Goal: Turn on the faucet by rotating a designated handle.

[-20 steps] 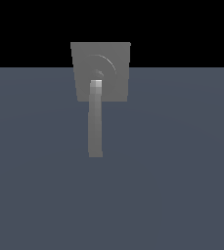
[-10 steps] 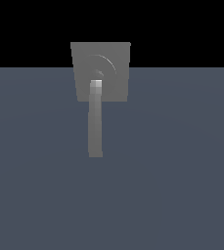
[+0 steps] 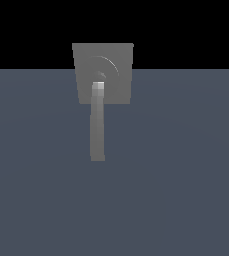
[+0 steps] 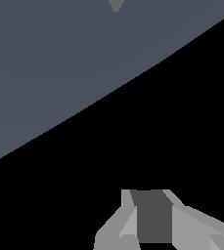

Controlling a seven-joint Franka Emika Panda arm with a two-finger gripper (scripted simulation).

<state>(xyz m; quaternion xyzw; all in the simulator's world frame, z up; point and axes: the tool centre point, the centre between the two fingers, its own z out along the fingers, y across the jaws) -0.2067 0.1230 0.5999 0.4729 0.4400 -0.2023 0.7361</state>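
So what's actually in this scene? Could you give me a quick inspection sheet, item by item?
Surface: flat blue-grey floor, bare around the fixture.
Job's things: grey faucet block with a faint ring; the handle, a long narrow bar, runs from its lighter rounded tip on the block down toward the camera in the exterior view. A small grey tip at the edge of the wrist view may be part of it; too small to tell.
Clutter: nothing seen.
Grippers: gripper shows only in the wrist view, far from the faucet and holding nothing; open or shut cannot be told.
Cables: nothing seen.
Surroundings: plain black background beyond the floor.
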